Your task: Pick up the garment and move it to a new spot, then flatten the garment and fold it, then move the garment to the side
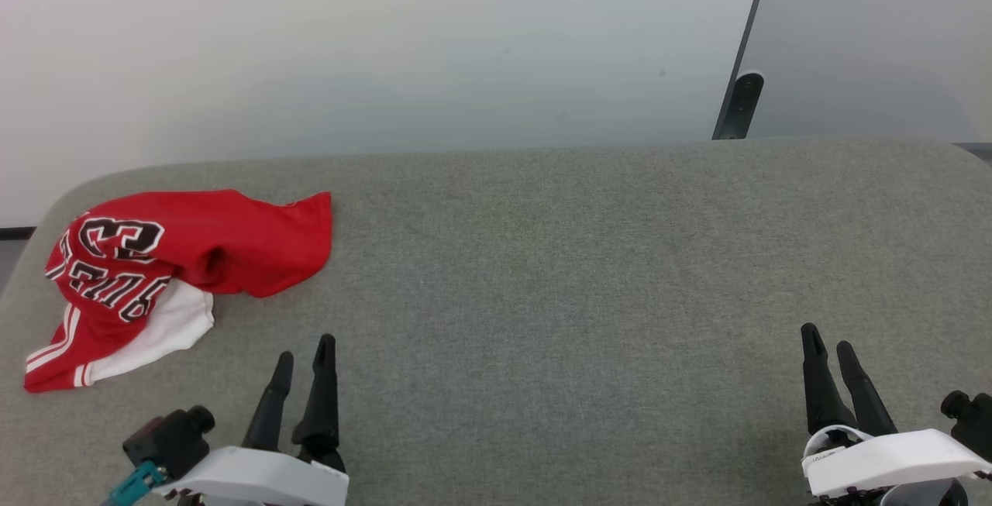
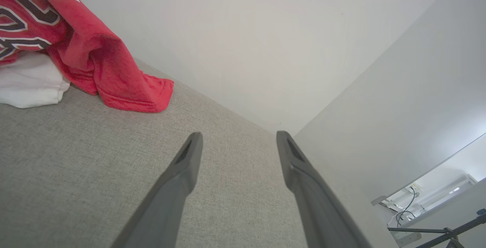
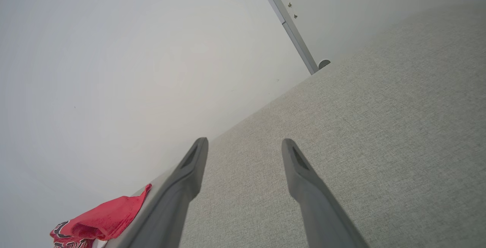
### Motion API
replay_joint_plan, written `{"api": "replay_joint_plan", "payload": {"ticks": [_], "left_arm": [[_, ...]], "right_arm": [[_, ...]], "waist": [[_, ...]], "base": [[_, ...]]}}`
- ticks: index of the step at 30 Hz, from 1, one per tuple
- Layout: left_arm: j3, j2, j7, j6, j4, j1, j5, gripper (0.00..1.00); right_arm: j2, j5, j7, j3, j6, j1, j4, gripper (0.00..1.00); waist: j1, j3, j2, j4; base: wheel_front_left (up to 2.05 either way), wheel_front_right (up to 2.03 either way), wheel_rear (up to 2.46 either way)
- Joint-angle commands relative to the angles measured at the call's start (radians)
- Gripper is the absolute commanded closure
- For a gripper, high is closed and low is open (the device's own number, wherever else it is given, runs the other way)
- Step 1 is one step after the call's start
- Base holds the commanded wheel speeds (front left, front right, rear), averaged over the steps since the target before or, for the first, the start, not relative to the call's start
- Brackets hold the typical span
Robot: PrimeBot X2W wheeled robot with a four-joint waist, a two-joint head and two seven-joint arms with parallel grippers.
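The garment (image 1: 178,266), a small red jersey with a white sleeve and black white-outlined "23" and lettering, lies crumpled at the far left of the grey fabric table (image 1: 581,273). It also appears at the top left of the left wrist view as the garment (image 2: 95,54) and at the bottom left of the right wrist view as the garment (image 3: 102,219). My left gripper (image 1: 304,355) stands open near the front edge, just right of and below the jersey, holding nothing. At the lower right my right gripper (image 1: 827,338) is open and empty, far from the cloth.
A pale wall rises behind the table's far edge. A dark vertical post (image 1: 740,103) stands behind the table at the back right. The table's corners are rounded, and the jersey sits close to the left edge.
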Motion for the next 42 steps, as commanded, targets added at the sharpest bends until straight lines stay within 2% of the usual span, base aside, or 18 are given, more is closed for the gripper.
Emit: {"api": "replay_joint_plan", "payload": {"ticks": [1, 12, 33, 42], "left_arm": [[-0.004, 0.001, -0.012, 0.004, -0.023, -0.006, 0.040, 0.00], [-0.023, 0.008, -0.043, 0.021, -0.063, 0.004, 0.196, 0.00], [-0.060, 0.031, -0.092, 0.055, -0.119, 0.016, 0.404, 0.00], [-0.063, 0.028, -0.112, 0.046, -0.120, 0.028, 0.458, 0.00]], "right_arm": [[-0.001, -0.032, -0.011, -0.004, 0.000, -0.005, -0.015, 0.00], [-0.001, -0.153, -0.042, 0.007, 0.001, -0.003, -0.024, 0.00], [-0.001, -0.354, -0.092, 0.019, 0.001, 0.003, -0.030, 0.00], [-0.001, -0.440, -0.111, 0.025, 0.001, 0.007, -0.028, 0.00]], "waist": [[0.0000, 0.000, 0.0000, 0.000], [0.0000, 0.000, 0.0000, 0.000], [0.0000, -0.002, 0.0000, 0.005], [0.0000, -0.008, 0.0000, 0.008]], "base": [[0.00, 0.00, 0.00], [0.00, 0.00, 0.00], [0.00, 0.00, 0.00], [0.00, 0.00, 0.00]]}}
